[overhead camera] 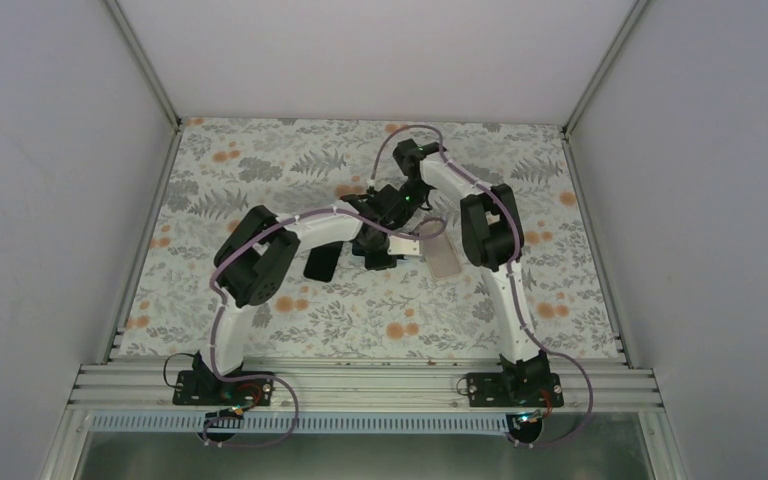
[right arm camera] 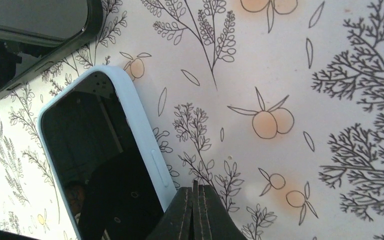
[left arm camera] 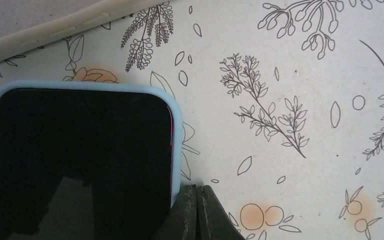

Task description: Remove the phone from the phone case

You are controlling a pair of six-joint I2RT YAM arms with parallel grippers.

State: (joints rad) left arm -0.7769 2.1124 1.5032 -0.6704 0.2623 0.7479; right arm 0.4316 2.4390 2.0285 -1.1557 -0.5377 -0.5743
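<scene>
The phone (left arm camera: 80, 165), black screen up, lies flat on the table inside a light blue case (left arm camera: 177, 150). It also shows in the right wrist view (right arm camera: 95, 150), its case's side edge (right arm camera: 145, 145) carrying a button ridge. My left gripper (left arm camera: 197, 212) is shut, its fingertips right against the case's right edge. My right gripper (right arm camera: 196, 212) is shut too, its tips touching the case's long edge. In the top view both grippers, left (overhead camera: 378, 255) and right (overhead camera: 380, 205), meet at mid-table and hide the phone.
A dark phone or case (overhead camera: 320, 262) lies left of the grippers and shows in the right wrist view (right arm camera: 35, 30). A beige case-like slab (overhead camera: 442, 255) lies to the right and shows in the left wrist view (left arm camera: 55, 30). White walls enclose the floral table (overhead camera: 260, 170).
</scene>
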